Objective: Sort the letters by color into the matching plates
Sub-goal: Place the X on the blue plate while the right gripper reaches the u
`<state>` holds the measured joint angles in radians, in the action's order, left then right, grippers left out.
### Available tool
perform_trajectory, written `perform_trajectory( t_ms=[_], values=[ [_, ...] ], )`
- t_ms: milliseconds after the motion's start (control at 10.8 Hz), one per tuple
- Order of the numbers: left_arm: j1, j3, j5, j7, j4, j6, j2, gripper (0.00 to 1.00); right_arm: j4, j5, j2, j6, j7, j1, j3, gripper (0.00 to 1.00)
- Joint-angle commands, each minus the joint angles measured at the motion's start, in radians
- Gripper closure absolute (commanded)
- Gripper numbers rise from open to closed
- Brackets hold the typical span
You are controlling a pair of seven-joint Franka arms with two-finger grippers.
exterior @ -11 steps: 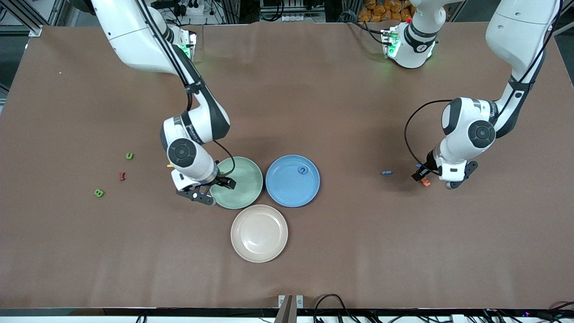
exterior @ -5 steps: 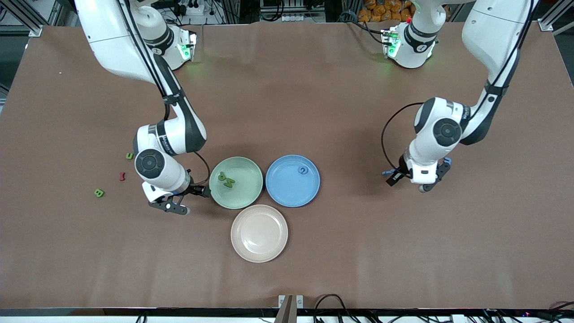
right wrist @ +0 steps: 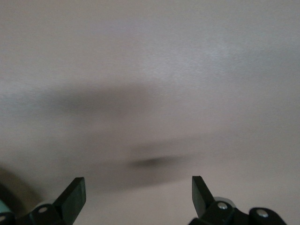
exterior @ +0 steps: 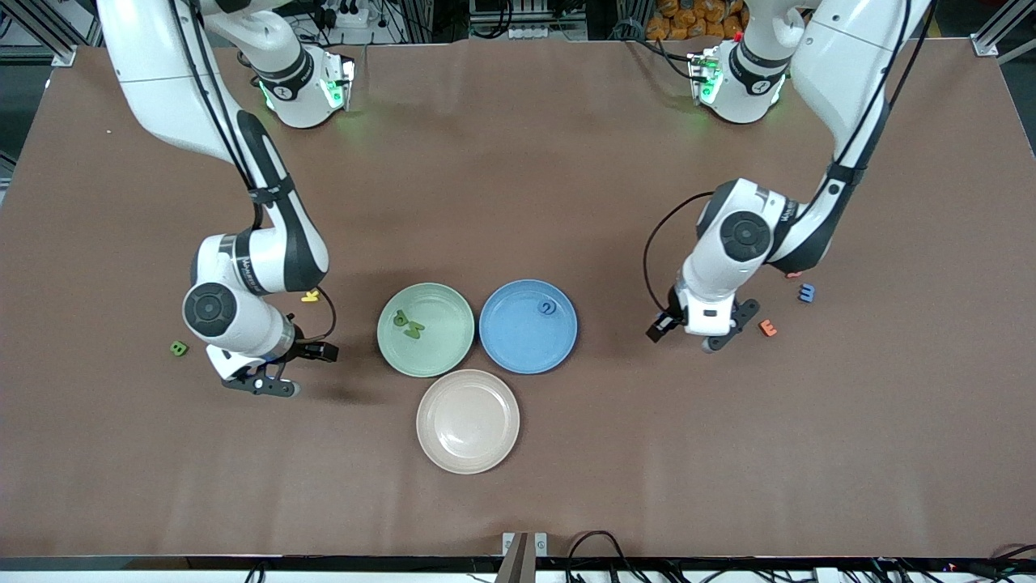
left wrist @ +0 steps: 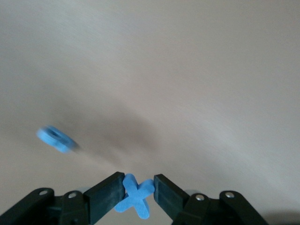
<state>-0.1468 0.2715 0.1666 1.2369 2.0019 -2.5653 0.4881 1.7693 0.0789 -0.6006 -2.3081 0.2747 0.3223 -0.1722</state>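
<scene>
Blue foam, an X-shaped letter [left wrist: 135, 196], sits pinched between the fingers of the left gripper [left wrist: 136, 194], whose arm bends down over bare table toward its own end, well apart from the blue plate [exterior: 528, 350]. The right gripper [right wrist: 138, 190] hangs fingers spread over bare table near the green plate [exterior: 437, 356], which holds two green letters [exterior: 409, 325]. One blue letter [exterior: 548, 307] lies in the blue plate.

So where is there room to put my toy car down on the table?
The widest bare stretch runs from the cream plate down to the table's camera edge. It is also bare between the two arm bases and the green plate and blue plate. The three plates crowd together; small letters dot both table ends.
</scene>
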Motion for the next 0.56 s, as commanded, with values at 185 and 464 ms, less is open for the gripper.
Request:
perform_trajectory(
  t_ms=[185, 464],
  values=[
    [-0.161, -0.017, 0.03, 0.041, -0.15, 0.019, 0.092, 1.0, 0.117, -0.06, 0.093, -0.004, -0.087, -0.058, -0.019, 0.0],
    [-0.218, -0.015, 0.021, 0.065, -0.267, 0.019, 0.141, 1.0, 0.186, -0.079, 0.151, -0.017, -0.133, -0.106, -0.021, 0.0]
  ],
)
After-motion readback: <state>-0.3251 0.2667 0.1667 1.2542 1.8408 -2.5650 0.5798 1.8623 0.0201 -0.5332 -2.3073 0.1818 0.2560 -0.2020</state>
